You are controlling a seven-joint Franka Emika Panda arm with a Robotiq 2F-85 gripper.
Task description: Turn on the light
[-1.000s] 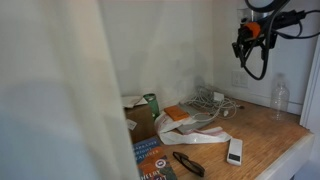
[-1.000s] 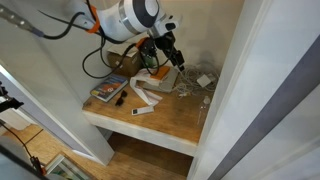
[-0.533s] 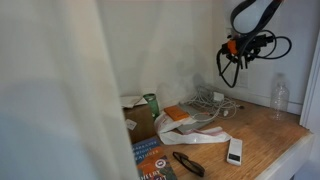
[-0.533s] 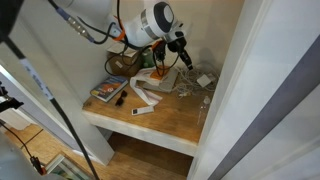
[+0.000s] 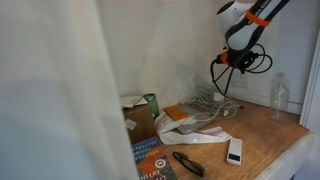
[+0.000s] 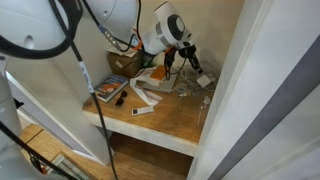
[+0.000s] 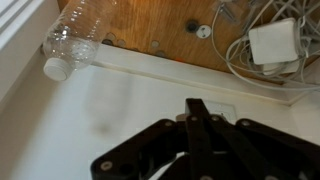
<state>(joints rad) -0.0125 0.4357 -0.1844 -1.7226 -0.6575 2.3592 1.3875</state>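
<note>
My gripper (image 7: 197, 108) is shut with nothing between its fingers, which point at the white back wall. In the wrist view a small white rectangular plate (image 7: 218, 103) shows on the wall just behind the fingertips; I cannot tell whether they touch it. In both exterior views the gripper (image 5: 223, 86) (image 6: 195, 66) hangs low in front of the back wall, above the tangle of cables. No light is in view.
On the wooden shelf (image 5: 262, 130) lie a clear plastic bottle (image 7: 75, 38) (image 5: 280, 97), a white power adapter (image 7: 272, 45) with cables, a white remote (image 5: 234, 151), a book (image 6: 105, 91) and a box (image 5: 140, 115). A white panel (image 5: 55, 90) blocks the near side.
The jaws have closed from partly open to shut. The arm has moved down and towards the back wall, over the cables.
</note>
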